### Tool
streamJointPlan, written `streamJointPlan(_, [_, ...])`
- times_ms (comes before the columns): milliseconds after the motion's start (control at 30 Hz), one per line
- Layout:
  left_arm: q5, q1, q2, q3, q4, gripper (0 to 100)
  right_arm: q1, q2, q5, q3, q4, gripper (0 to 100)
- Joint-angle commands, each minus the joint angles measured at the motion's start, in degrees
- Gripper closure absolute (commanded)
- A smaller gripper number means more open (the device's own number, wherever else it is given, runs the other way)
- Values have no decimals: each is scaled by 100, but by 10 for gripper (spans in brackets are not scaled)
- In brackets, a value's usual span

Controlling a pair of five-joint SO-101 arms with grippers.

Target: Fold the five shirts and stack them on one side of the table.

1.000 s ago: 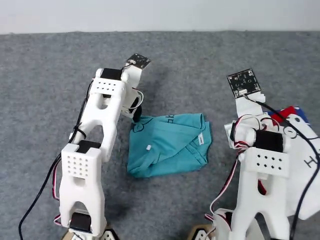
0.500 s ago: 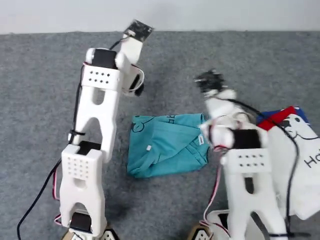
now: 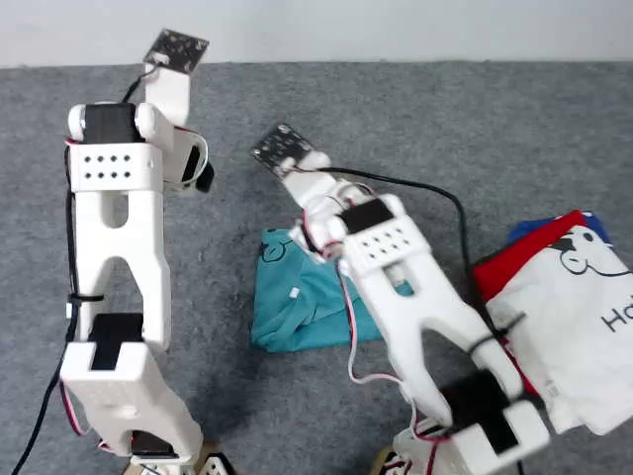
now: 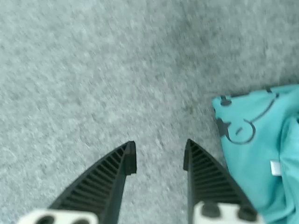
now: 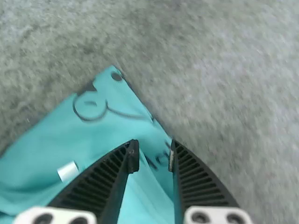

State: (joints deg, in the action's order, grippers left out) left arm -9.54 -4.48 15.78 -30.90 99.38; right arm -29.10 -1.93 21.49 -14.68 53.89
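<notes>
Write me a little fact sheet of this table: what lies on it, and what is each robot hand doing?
surface: grey table cover
teal shirt: partly folded and rumpled, in the middle between the two arms
stack: on the robot's right side, a white shirt with a bear print on top; edges of a red shirt and a blue shirt peek out beneath
left hand: open, empty, above bare cover beside the teal shirt's printed corner
right hand: slightly open, over the teal shirt's edge near its print
</notes>
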Motion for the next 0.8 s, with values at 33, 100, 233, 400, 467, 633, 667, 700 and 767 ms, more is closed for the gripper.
streamJointPlan(33, [18,-53,-396,145,97,829,-277,514,-79,809,242,884])
streamJointPlan(100, [18,-53,-396,154,97,829,-391,725,-79,835,259,884])
streamJointPlan(233, [18,-53,-396,154,97,829,-435,1059,-79,853,145,884])
streamJointPlan(400, [18,-53,-396,154,97,829,-312,1332,-79,853,-75,917])
streamJointPlan(467, [18,-53,-396,154,97,829,-303,1437,-44,844,-171,966])
streamJointPlan(633, [18,-53,-396,154,97,829,-303,1692,-44,844,-356,988])
streamJointPlan(667, [18,-53,-396,154,97,829,-295,1710,-44,844,-365,988])
streamJointPlan(700, [18,-53,-396,154,97,829,-295,1719,-44,844,-356,988])
streamJointPlan(767, [18,-53,-396,154,97,829,-242,1710,-44,844,-330,988])
